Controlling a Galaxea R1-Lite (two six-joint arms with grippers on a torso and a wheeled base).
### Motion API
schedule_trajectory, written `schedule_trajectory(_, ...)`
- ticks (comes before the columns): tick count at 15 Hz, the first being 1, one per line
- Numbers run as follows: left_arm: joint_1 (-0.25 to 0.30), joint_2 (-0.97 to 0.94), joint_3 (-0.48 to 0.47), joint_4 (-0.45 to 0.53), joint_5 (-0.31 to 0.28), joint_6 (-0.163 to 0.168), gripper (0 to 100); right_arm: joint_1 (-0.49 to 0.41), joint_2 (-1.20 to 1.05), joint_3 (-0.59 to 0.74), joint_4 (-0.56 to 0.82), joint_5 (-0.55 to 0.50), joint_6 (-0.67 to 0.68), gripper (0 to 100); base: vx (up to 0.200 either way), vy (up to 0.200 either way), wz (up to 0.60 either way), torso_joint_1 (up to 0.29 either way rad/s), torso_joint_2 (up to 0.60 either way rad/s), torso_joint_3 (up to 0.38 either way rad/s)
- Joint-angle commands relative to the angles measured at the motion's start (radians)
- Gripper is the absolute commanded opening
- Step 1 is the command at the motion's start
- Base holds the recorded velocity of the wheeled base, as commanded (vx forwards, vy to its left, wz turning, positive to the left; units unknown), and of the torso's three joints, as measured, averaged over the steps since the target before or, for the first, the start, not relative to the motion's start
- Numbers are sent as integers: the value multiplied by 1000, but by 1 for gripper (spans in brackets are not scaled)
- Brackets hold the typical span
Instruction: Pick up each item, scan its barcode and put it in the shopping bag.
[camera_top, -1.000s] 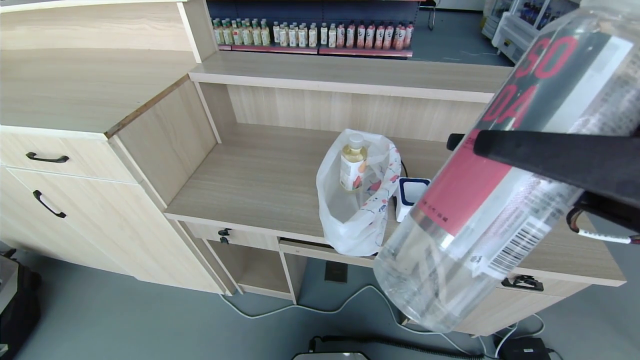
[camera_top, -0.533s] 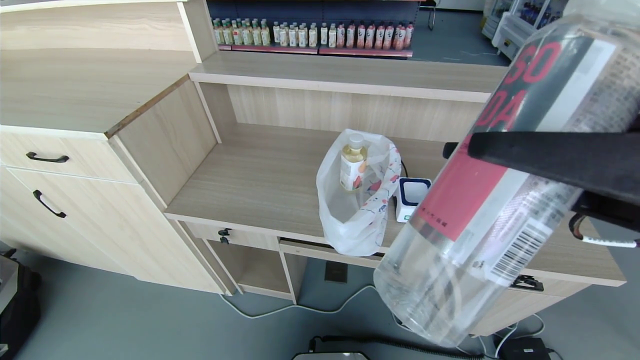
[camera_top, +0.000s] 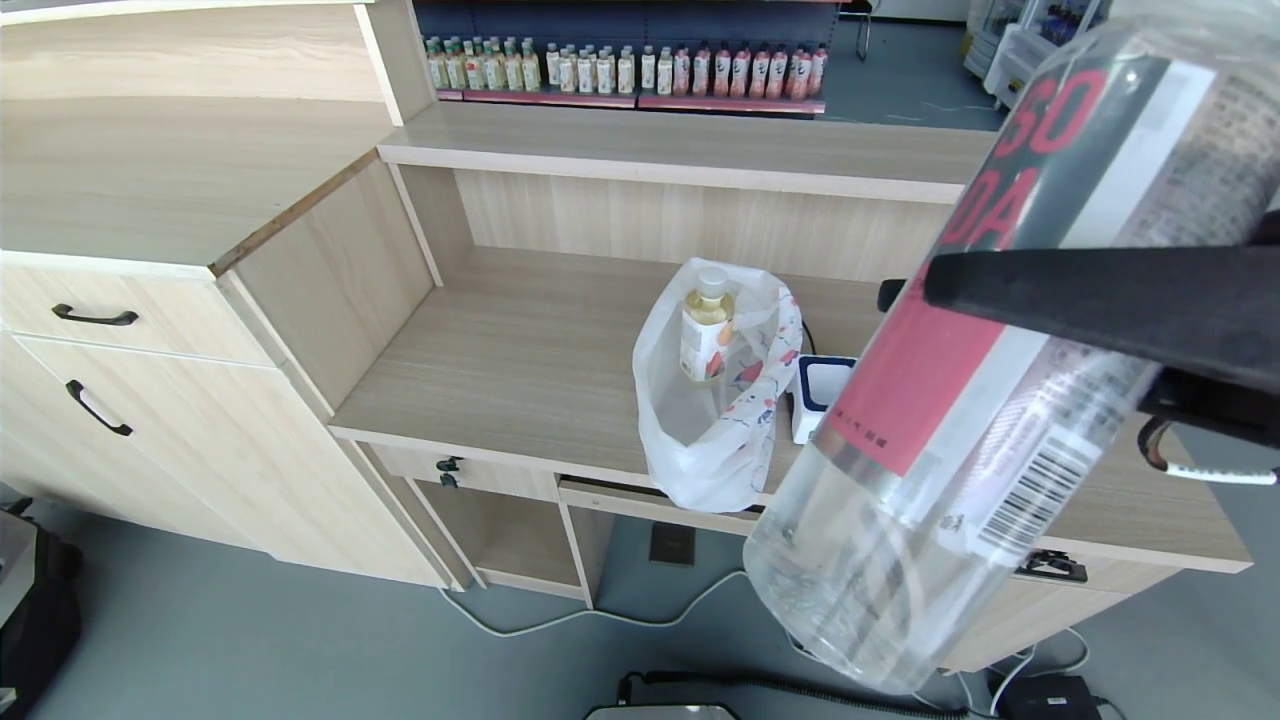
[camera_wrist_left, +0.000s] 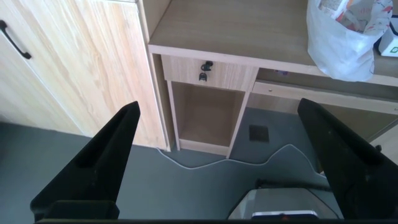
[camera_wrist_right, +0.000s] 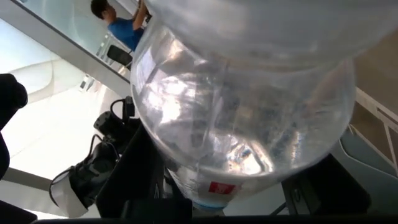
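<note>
**Soda bottle held aloft on the right, not yet bagged**

Across the counter (camera_top: 520, 360) from left to right, you have the white shopping bag (camera_top: 715, 440) with a tea bottle (camera_top: 707, 325) already standing in it. The scanner (camera_top: 818, 392) is just beside the bag at its 3 o'clock. The clear soda bottle (camera_top: 960, 400) hangs above the counter's right end, close to the head camera. It is tilted, with its base towards 7 o'clock and its neck towards 1 o'clock. Its barcode (camera_top: 1035, 490) sits near the lower edge of the label, facing the head camera.

Expect the bottle to be smooth and a little slippery. It looks full, so treat it as fairly heavy, and the thin plastic wall will probably give under a hard squeeze. The labelled middle is the best place to grip, since the label gives some friction and the weight balances there.

Your left claw (camera_wrist_left: 214, 162) is spread wide and holds nothing, hanging over the floor in front of the counter. Your right claw (camera_top: 930, 295) is clamped across the bottle at the red label, with one black finger lying over the near side.
</note>
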Motion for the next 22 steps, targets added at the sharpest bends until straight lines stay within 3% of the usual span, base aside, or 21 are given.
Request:
schedule_trajectory(1,0,0,-1,0,0,0,100,-8,4,3,0,-6,-9,0,0,0,0,0,0,0)
schedule_trajectory(2,0,0,1,0,1,-2,100,-34,18,13,-7,-24,-81,0,0,0,0,0,0,0)
schedule_trajectory(3,0,0,1,0,0,-2,100,-100,53,24,-18,-56,-238,0,0,0,0,0,0,0)
schedule_trajectory(5,0,0,1,0,0,-2,100,-327,104,72,-75,-67,-603,0,0,0,0,0,0,0)
schedule_trajectory(7,0,0,1,0,0,-2,100,-470,144,142,-188,-64,-787,0,0,0,0,0,0,0)
schedule_trajectory(9,0,0,1,0,0,-2,100,-548,216,190,-359,-64,-842,0,0,0,0,0,0,0)
schedule_trajectory(11,0,0,1,0,0,-2,100,-656,357,211,-607,-63,-982,0,0,0,0,0,0,0)
schedule_trajectory(13,0,0,-1,0,0,-2,100,-682,440,201,-724,-52,-1020,0,0,0,0,0,0,0)
schedule_trajectory(15,0,0,-1,0,0,-2,100,-715,618,161,-980,28,-1031,0,0,0,0,0,0,0)
schedule_trajectory(17,0,0,1,0,0,0,100,-749,718,144,-1106,105,-1080,0,0,0,0,0,0,0)
schedule_trajectory(20,0,0,1,0,0,0,100,-800,822,95,-1172,252,-1140,0,0,0,0,0,0,0)
schedule_trajectory(22,0,0,1,0,0,-2,100,-814,863,64,-1195,290,-1144,0,0,0,0,0,0,0)
